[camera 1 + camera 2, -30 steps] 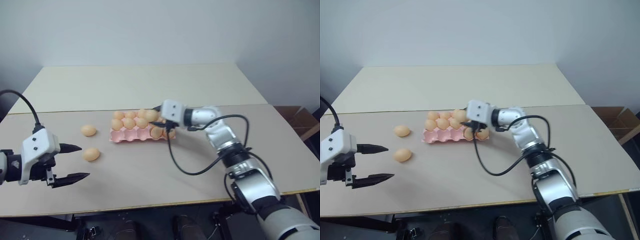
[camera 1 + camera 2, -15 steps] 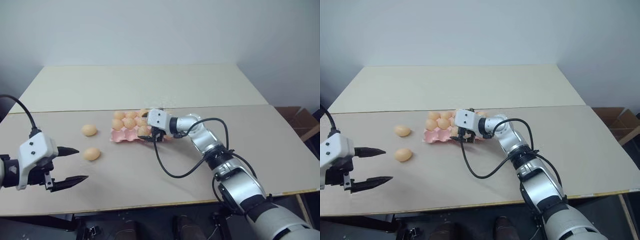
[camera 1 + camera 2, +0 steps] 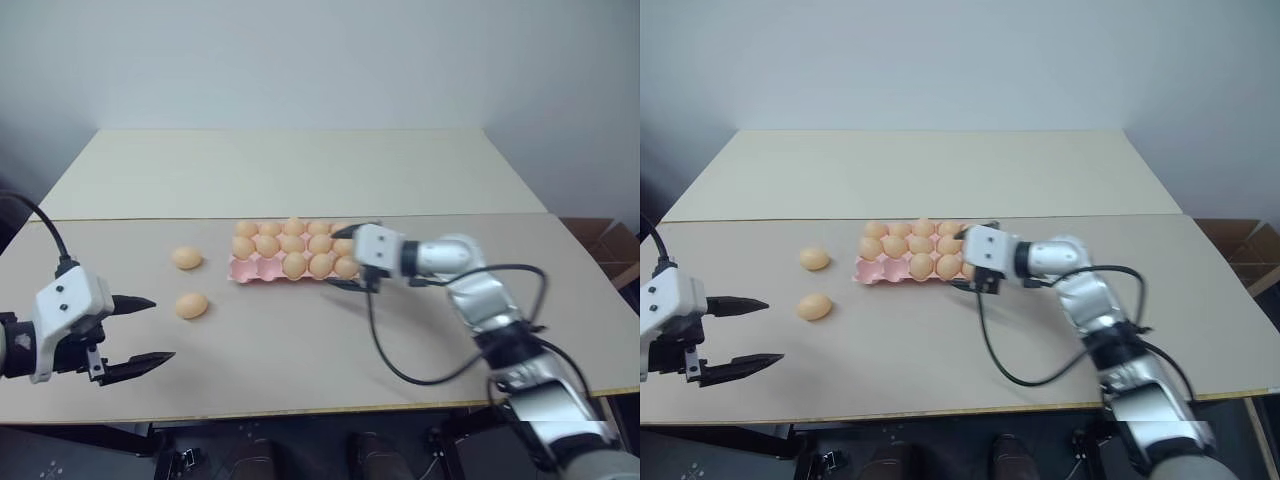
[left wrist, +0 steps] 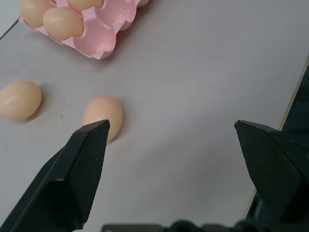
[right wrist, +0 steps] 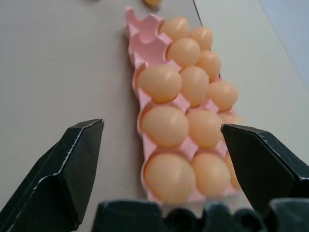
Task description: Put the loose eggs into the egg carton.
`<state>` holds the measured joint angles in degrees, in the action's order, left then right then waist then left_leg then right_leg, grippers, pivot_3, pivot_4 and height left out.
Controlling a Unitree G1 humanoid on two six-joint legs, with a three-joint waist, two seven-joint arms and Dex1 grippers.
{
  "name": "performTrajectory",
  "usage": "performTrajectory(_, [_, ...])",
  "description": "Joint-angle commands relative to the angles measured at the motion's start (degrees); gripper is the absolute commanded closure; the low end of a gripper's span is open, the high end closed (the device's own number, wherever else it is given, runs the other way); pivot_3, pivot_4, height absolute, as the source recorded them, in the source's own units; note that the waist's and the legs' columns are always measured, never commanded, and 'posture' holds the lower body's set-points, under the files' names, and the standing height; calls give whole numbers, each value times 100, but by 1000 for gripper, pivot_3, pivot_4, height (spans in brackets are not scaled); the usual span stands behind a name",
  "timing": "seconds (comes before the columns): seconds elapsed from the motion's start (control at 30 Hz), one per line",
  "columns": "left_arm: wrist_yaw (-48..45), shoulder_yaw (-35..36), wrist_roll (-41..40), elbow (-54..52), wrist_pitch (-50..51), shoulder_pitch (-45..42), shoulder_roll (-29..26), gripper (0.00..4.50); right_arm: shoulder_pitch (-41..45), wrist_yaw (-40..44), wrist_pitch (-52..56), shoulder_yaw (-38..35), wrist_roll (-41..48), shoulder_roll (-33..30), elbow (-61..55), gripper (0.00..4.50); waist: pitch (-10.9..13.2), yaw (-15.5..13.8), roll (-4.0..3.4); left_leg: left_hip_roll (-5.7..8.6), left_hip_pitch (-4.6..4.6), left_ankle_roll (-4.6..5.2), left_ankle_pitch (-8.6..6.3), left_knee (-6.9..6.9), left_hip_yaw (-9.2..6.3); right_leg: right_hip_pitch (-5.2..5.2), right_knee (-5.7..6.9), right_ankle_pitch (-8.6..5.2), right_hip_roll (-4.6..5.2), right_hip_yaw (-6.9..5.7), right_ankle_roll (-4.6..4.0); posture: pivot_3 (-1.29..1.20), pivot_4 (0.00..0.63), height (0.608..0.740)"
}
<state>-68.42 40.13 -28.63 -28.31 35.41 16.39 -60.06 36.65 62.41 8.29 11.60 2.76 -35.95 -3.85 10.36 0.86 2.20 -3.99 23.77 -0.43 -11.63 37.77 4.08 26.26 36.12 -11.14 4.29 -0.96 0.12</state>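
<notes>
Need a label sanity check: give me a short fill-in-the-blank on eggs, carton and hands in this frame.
1. ____ loose eggs lie on the table outside the egg carton.
2. The carton's colour is ____.
3. The left hand is open and holds ____.
4. The right hand, at the carton's end, is ____.

Missing: two; pink; nothing; open

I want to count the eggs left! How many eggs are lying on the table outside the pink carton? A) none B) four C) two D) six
C: two eggs, one and another, lie on the table left of the carton.
</notes>
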Motion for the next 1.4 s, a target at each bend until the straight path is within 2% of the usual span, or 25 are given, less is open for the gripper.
performTrajectory(0.03, [118,410,58,-54,37,217,155,0,-464,471,700,-638,738,-703,-1125,11,-2,5,2,-1,-2,0,0,0,0,-1,3,-1,-1,0,-2,0,150,740])
performTrajectory(0.1, [71,635,65,-169,55,489,282,0,-963,637,960,-986,1032,-1174,-1598,11,-2,2,3,-3,-8,-1,0,0,0,-1,3,-3,-3,1,-4,0,150,740])
performTrajectory(0.2, [235,769,24,-270,119,648,423,0,-1508,584,1327,-1361,1372,-1542,-2111,11,-3,-7,5,-1,-17,-3,-2,0,1,-7,3,-4,1,3,-5,0,150,740])
performTrajectory(0.37, [573,635,102,-258,42,668,633,0,-2018,315,1841,-1722,1692,-1723,-2614,11,-7,-16,11,1,-35,-42,-26,1,1,-16,3,-4,5,8,-5,0,150,740])
performTrajectory(0.53, [985,359,182,-83,-57,331,704,0,-2320,83,1871,-1917,1696,-1831,-2680,11,-9,-23,15,5,-20,-17,-11,2,1,-12,-4,-4,7,8,-3,0,150,740])
performTrajectory(0.83, [2020,-1286,807,1107,-679,-1188,1149,0,-2434,-409,1961,-1684,1646,-1743,-2952,11,-14,-62,24,5,-21,-9,-6,3,1,-14,-2,-2,5,9,-1,0,150,740])
performTrajectory(1.1, [1949,-2564,1163,2539,-1213,-2408,1523,0,-2466,-785,2281,-1547,1752,-1638,-3351,11,-19,-89,32,6,-11,-6,-4,4,4,-12,-4,1,3,12,4,0,150,740])
performTrajectory(1.4, [1739,-3166,1240,3151,-1184,-2891,1568,0,-2566,-1079,2407,-1546,1727,-1608,-3524,11,-23,-117,38,6,-9,-5,-3,6,3,-12,-3,3,3,11,6,0,150,740])
